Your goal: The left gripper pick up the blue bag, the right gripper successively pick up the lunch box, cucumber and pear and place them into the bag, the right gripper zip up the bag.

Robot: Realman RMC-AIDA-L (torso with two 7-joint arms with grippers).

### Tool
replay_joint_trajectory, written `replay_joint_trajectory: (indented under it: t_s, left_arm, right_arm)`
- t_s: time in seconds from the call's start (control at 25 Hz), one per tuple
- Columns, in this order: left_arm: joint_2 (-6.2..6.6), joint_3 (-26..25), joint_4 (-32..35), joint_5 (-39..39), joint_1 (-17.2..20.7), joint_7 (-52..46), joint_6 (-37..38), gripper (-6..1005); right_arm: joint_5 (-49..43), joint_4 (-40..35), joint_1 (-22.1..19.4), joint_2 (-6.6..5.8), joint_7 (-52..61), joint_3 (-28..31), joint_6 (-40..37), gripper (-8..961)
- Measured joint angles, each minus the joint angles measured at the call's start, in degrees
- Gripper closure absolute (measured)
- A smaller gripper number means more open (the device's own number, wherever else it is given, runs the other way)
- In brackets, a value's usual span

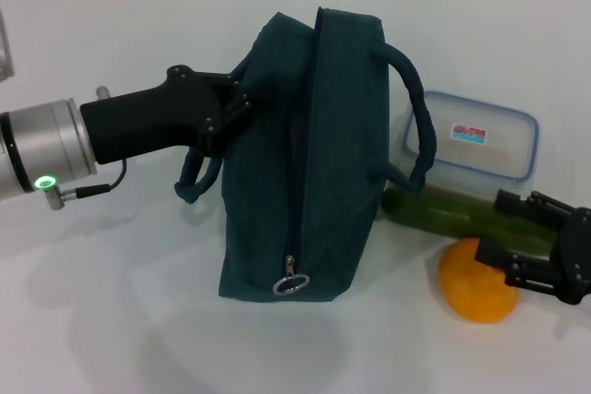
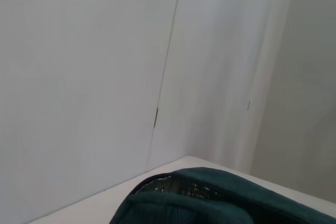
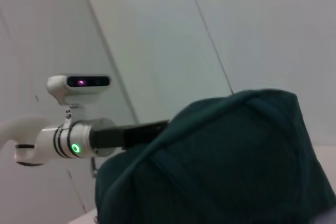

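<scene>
Nearest the head camera, at lower right, the right end effector (image 1: 517, 242) hangs with its fingers spread, holding nothing, just over the pear (image 1: 473, 288) and the cucumber (image 1: 443, 210). Behind them sits the lunch box (image 1: 480, 140), its small red-and-blue label too small to read. At centre, the blue bag (image 1: 309, 159) stands upright on the white table (image 1: 111, 320), zipper open. From the left, the left end effector (image 1: 242, 103) reaches the bag's left handle; whether it is clamped cannot be told.
</scene>
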Motion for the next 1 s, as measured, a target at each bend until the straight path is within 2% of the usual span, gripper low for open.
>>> replay_joint_trajectory:
  t_s: [0.68, 1.0]
  left_arm:
    - [0.03, 0.0, -1.4, 0.0, -0.8, 2.5, -0.2, 962]
    - [0.03, 0.0, -1.4, 0.0, -1.0, 3.4, -0.5, 962]
  right_arm:
    - [0.7, 0.7, 0.5, 1.10, 2.8, 2.5, 8.3, 202]
    - [0.5, 1.0, 0.2, 1.28, 3.6, 7.1, 10.3, 207]
